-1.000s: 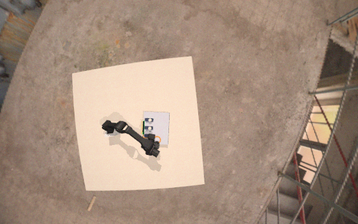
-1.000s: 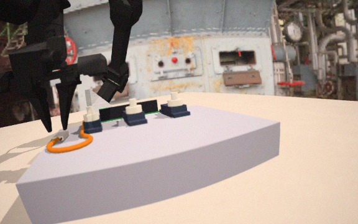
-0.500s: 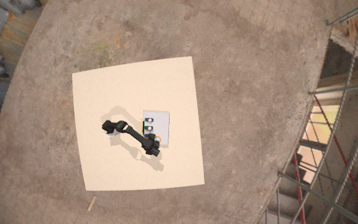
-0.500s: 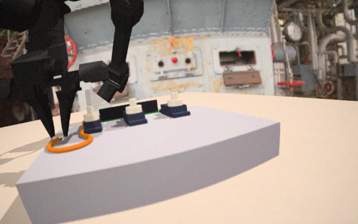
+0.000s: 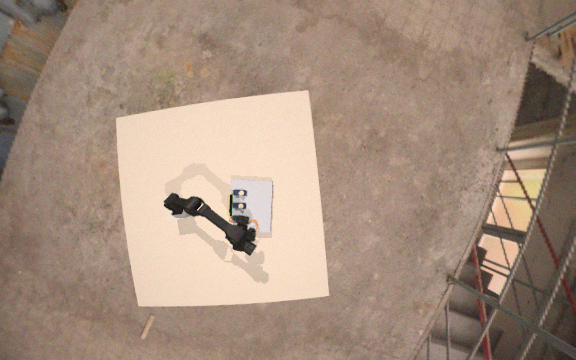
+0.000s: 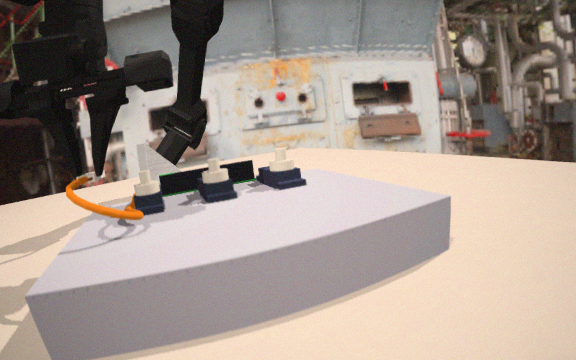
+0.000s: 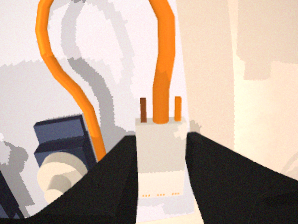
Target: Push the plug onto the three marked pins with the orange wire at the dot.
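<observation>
My gripper (image 6: 91,174) (image 7: 160,144) is shut on the pale flat plug (image 7: 161,152), one finger on each side. The plug is held above the pale holder (image 5: 264,200) (image 6: 288,225), near its left end in the exterior view. Its orange lead (image 6: 93,206) (image 7: 167,50) loops to the nearest dark blue servo (image 6: 149,202) (image 7: 60,131); short brown and orange wire stubs flank the lead at the plug. Small orange marks show near the plug's far end from the lead. A black strip with a green edge (image 5: 231,205) (image 6: 243,172) stands along the holder. Single pins, coloured band and dot cannot be made out.
Two more servos with cream horns, the middle one (image 5: 239,206) (image 6: 217,189) and the far one (image 5: 239,193) (image 6: 282,177), stand along the strip. The arm (image 5: 213,218) reaches across the cream table top (image 5: 278,125) and hides part of the holder from above.
</observation>
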